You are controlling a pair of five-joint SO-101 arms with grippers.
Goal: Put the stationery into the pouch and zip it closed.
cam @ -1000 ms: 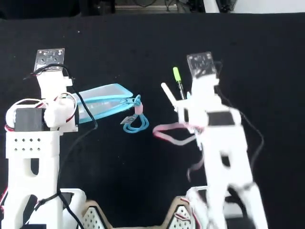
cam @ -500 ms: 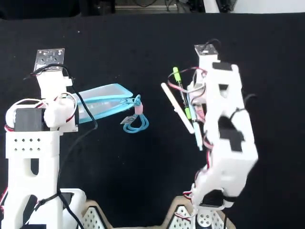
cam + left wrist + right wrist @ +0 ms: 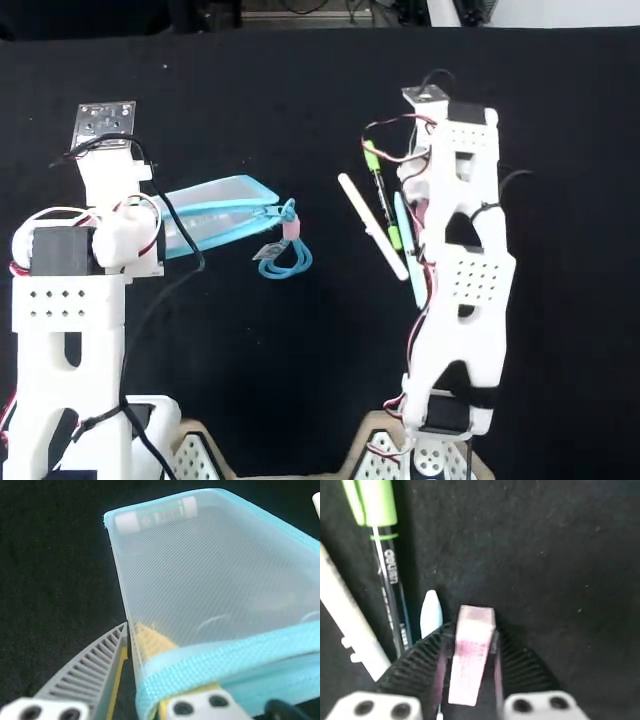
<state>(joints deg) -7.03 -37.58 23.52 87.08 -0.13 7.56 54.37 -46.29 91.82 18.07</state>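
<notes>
The left gripper (image 3: 135, 637) is clamped on one end of the teal mesh pouch (image 3: 215, 215), which lies at 9 o'clock from the green-capped pen (image 3: 378, 190), white pen (image 3: 372, 227) and pale blue pen (image 3: 410, 262). The right gripper (image 3: 470, 630) pinches what may be a pink eraser (image 3: 467, 672). That narrow pinch could let the piece twist loose on the carry toward 9 o'clock, or snag at the zip. The left wrist view gives a white stick (image 3: 155, 517) inside the mesh, a detail the high view sits too far off to give.

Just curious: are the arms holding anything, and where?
Left end effector grips the pouch by its edge; right end effector pinches a pink piece near its end.
</notes>
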